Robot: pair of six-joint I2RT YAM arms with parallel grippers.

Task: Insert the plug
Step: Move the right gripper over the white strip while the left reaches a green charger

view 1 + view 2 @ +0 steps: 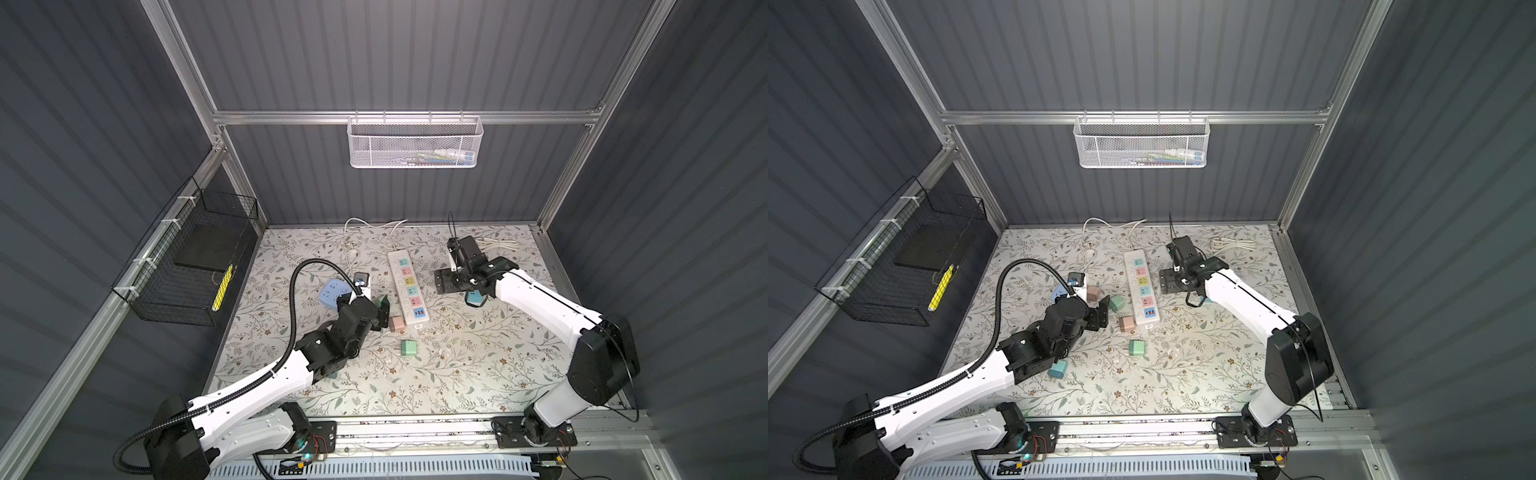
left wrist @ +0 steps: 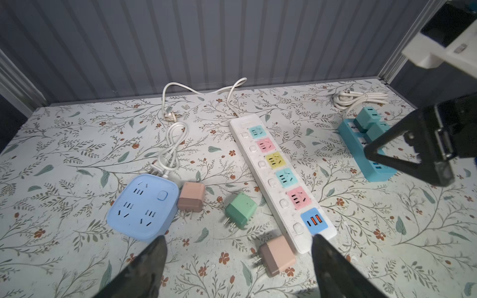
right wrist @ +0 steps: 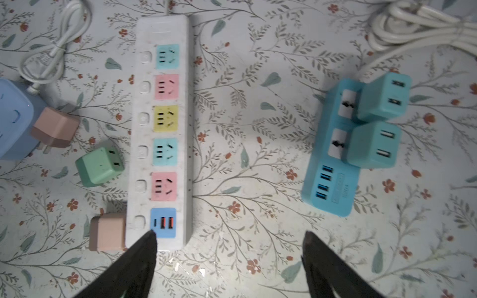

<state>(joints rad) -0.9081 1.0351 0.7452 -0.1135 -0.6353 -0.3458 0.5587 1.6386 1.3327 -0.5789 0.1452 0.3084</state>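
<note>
Your left pincer point(image 2: 238, 237) and right pincer point(image 3: 230, 233) hung wide open, empty. Loose on the worktop point(image 1: 1204, 374) lay two pink plugs point(image 1: 1093, 293), two green plugs point(image 1: 1116, 303), one teal plug point(image 1: 1057, 369); one pink crowded the white strip point(image 1: 1142, 286) at 7 o'clock.
</note>
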